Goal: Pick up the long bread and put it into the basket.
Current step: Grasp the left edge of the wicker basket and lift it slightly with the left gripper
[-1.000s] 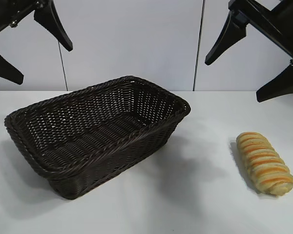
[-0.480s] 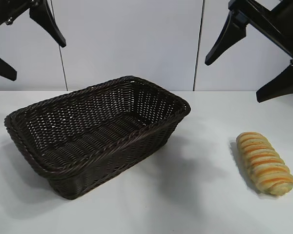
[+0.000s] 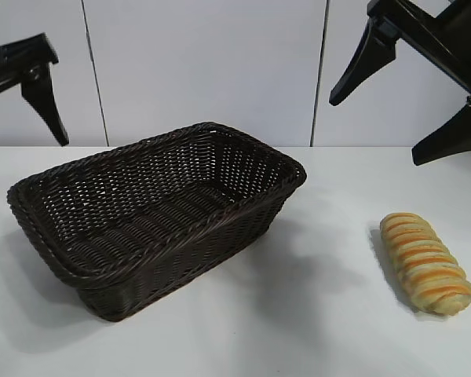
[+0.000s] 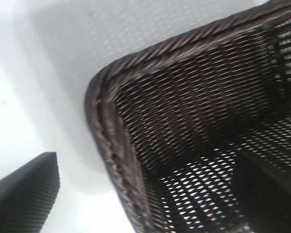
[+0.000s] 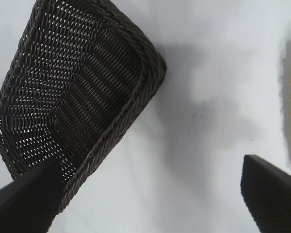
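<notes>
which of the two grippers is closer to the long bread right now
The right gripper, open above the table's right side where the long bread lies. The left gripper hangs at the far left, beyond the basket.

Long bread [image 3: 426, 264]: pale-golden, ridged, orange-brown stripes, lying flat on the desk [image 3: 314, 330], well apart from the basket [image 3: 153, 216]. Basket: dark woven wicker, upright.

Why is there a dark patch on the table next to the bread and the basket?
Exterior view: soft shadows fall on the table left of the long bread and around the basket. Right wrist view: a grey shadow lies beside the basket. Left wrist view: the weave looks slightly blurred.
</notes>
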Robot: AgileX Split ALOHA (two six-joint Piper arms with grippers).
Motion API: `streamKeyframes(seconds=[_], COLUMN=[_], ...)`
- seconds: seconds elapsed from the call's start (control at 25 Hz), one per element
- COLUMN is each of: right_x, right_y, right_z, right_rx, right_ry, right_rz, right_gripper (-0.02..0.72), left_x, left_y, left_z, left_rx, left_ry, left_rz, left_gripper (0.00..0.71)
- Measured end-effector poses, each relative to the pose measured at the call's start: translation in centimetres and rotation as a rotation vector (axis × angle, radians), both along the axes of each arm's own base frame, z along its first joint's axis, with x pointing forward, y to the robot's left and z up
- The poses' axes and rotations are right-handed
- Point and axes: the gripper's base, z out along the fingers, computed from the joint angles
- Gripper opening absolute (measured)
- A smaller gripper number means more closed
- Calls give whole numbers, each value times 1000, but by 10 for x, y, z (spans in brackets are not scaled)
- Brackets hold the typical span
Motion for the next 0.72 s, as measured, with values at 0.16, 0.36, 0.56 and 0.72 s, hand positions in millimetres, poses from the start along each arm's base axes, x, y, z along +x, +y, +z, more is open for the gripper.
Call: streamKeyframes(seconds=[0.16, 0.36, 0.56, 0.72], right_x=[0, -1, -1, -1], right_y=[0, 0, 0, 0], right_z=[0, 0, 0, 0], right_rx=[0, 1, 1, 1], right_ry=[3, 6, 6, 9], right_rz=[2, 4, 4, 6], right_gripper=[694, 694, 694, 694], left_x=[8, 12, 14, 15], left_y=[-7, -9, -9, -10], left_z=[-14, -29, -36, -47], left_rx=[-62, -67, -58, -50], left_ry=[2, 43, 49, 83], left_rz=[6, 8, 5, 3], left_gripper=[696, 673, 663, 655])
